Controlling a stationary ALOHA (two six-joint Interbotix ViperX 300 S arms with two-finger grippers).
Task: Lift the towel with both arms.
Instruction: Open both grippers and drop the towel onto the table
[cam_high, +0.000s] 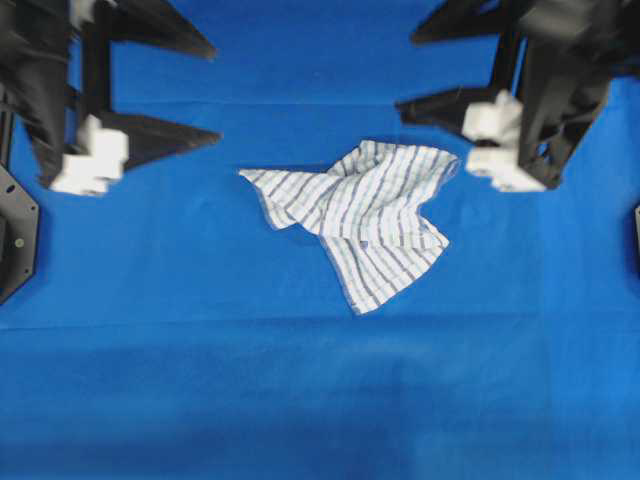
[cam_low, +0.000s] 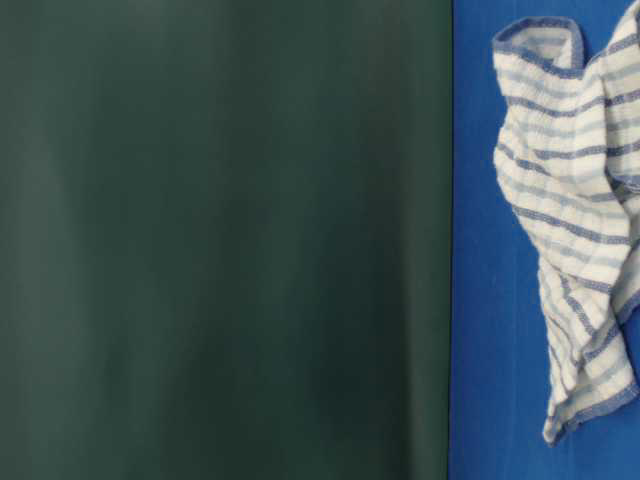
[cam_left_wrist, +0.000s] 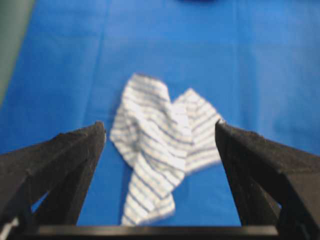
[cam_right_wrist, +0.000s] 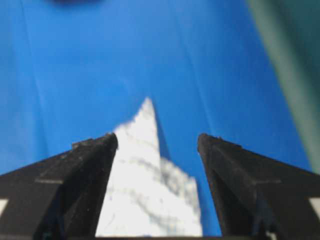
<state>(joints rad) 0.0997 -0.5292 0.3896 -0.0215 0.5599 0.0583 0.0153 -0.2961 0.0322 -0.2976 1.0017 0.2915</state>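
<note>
Both grippers — left (cam_high: 212, 92) and right (cam_high: 405, 72) — are wide open and empty, so each should pinch its own towel (cam_high: 360, 218) edge.

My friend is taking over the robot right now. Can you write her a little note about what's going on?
Left gripper: open, empty, set back from the towel.
Right gripper: open, empty, high above the table.
The towel lies crumpled on the blue cloth, mid-table.
Done: nothing gripped yet.
Left: each gripper takes a side of the towel, then both lift together.
</note>
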